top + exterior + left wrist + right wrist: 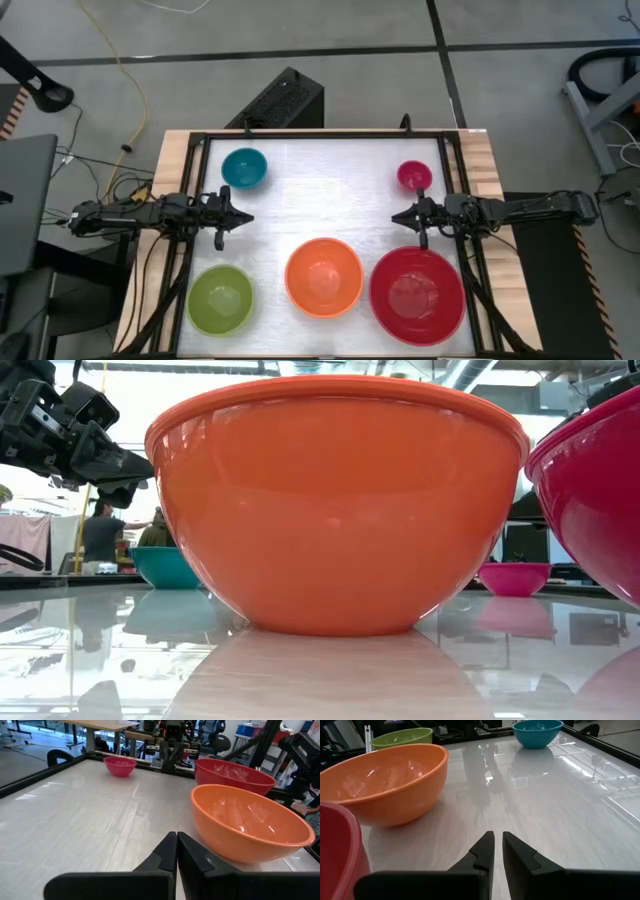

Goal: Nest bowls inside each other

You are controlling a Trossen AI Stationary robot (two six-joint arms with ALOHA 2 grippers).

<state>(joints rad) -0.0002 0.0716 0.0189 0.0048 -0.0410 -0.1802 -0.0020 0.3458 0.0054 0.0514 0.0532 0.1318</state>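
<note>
Five bowls stand apart on the white table top, each on its base. The teal bowl is at the far left and the small magenta bowl at the far right. Along the near edge stand the lime green bowl, the orange bowl and the large red bowl. My left gripper hovers shut at the table's left side, pointing level toward the middle. Opposite it, my right gripper hovers at the right side, with a narrow gap between its fingertips and nothing in it.
A black frame rims the table on wooden boards. A stretch of bare top lies between the two grippers. In the low view the orange bowl fills the front, and people show in the room beyond.
</note>
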